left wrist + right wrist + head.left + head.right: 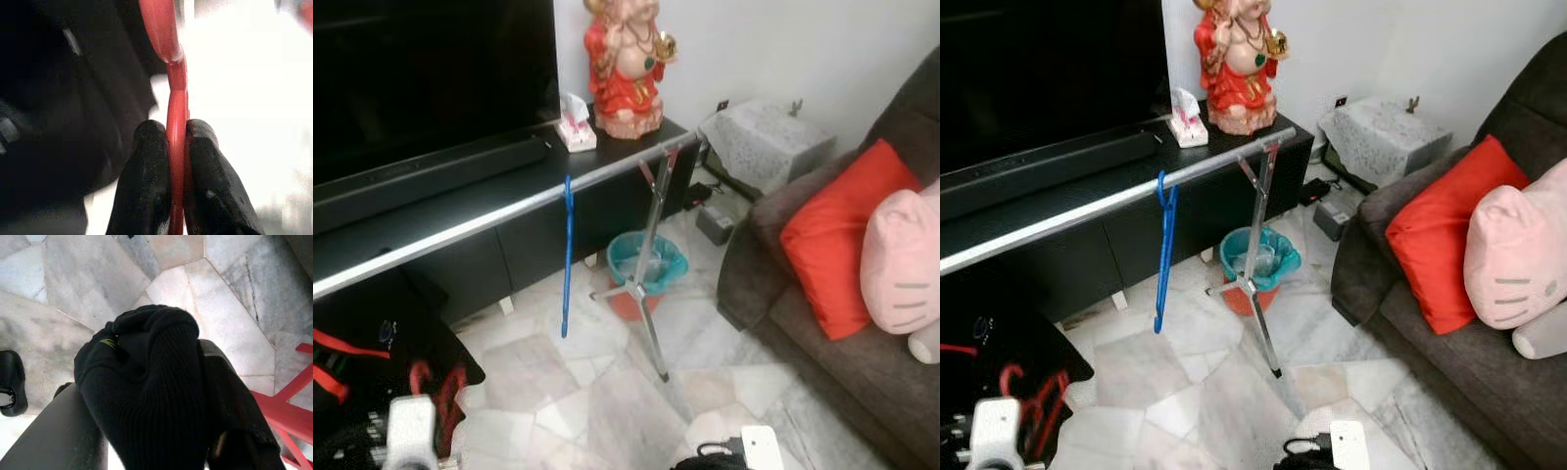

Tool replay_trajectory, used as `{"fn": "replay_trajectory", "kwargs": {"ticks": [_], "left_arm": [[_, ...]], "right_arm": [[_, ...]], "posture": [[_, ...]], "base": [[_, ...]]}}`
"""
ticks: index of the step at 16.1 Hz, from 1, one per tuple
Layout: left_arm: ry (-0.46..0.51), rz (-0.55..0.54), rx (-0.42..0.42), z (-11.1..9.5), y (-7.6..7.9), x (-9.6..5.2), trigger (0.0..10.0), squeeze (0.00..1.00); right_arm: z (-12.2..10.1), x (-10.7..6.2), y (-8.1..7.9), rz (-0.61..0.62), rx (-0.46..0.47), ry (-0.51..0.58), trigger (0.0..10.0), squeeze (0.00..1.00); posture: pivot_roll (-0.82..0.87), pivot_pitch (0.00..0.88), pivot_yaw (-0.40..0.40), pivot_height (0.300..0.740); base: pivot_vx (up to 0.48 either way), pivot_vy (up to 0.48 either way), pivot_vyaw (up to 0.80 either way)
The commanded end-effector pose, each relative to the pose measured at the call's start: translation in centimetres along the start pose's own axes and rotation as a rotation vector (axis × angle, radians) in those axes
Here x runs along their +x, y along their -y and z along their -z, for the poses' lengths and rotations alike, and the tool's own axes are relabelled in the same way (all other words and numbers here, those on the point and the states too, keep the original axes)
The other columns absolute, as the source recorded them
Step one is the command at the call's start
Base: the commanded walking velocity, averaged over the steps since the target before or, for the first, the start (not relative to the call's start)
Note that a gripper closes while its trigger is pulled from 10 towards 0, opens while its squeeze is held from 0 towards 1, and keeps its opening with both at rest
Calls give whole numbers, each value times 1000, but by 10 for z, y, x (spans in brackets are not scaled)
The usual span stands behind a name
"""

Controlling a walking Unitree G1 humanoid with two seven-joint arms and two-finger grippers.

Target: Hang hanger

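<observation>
Red plastic hanger sits pinched between the left gripper's closed black fingers; the right gripper's finger state is unclear.

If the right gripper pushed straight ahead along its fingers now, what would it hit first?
The right gripper, wrapped in black knit fabric, points down at the marble floor; that looks first, though depth is unclear.

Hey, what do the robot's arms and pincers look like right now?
The left pincer has two thick, rounded, matt black fingers. Seen from the head, each arm ends in a pale, boxy wrist block: the left arm, and the right arm with a black cable looped beside it.
</observation>
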State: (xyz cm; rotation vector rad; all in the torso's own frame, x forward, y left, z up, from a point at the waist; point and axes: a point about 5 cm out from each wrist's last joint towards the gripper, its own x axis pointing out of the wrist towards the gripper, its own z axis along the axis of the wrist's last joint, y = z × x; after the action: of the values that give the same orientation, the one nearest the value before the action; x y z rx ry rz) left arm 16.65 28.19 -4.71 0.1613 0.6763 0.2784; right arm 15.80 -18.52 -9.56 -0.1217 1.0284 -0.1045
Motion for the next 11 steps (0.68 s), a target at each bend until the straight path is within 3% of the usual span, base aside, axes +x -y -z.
{"fn": "replay_trajectory", "kwargs": {"ticks": [1,2,6,11], "left_arm": [[-74,12,52,16,3,-3,10000,0],[-148,-1,67,28,4,-4,10000,0],[-275,1,29,51,15,-11,10000,0],[-298,4,40,58,12,-14,10000,0]], "right_arm": [[-2,0,3,8,-2,9,10000,0],[-2,0,3,11,1,10,10000,0],[-1,0,3,4,-37,7,10000,0],[0,0,3,10,-30,5,10000,0]], "posture": [[117,28,-88,740],[116,25,-88,740],[110,10,-90,740],[117,11,-85,740]], "base": [[0,0,0],[0,0,0],[0,0,0],[0,0,0]]}}
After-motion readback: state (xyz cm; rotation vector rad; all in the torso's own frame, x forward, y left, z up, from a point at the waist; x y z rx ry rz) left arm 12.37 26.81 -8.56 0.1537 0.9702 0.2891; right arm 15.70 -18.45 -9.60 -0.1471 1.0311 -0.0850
